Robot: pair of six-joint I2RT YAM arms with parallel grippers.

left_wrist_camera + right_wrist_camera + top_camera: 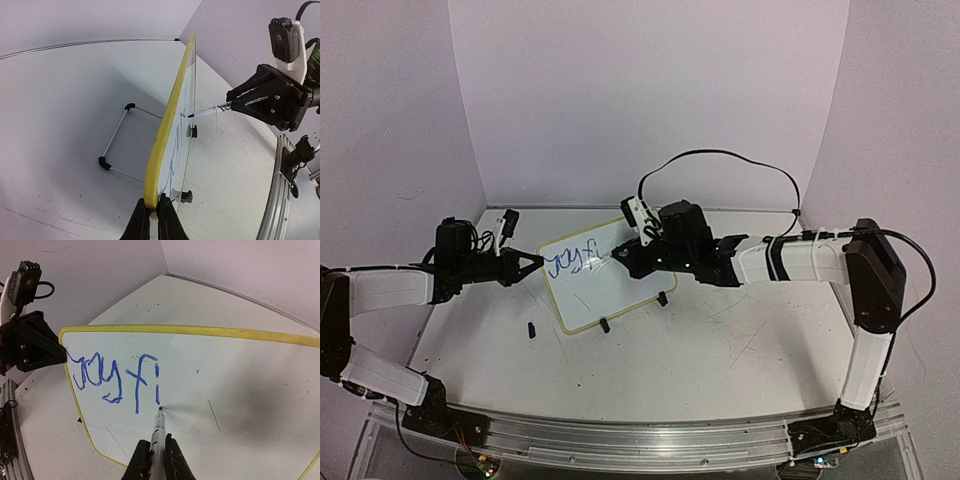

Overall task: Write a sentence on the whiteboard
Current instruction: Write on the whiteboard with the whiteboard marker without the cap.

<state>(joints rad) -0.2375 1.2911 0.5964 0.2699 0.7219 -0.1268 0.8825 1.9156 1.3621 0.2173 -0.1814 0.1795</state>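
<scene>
Both jaws are shut on something: the right gripper pinches a marker, tip touching the whiteboard just below the blue letters (only a few). The left gripper clamps the whiteboard's yellow edge, probably bracing it, propped on the table, against the pen's push.

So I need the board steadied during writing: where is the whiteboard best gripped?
On its thin yellow frame at the left end, coming edge-on from the left, as the left tool does. The whiteboard stands tilted on its feet, and that end is clear of the marker.
</scene>
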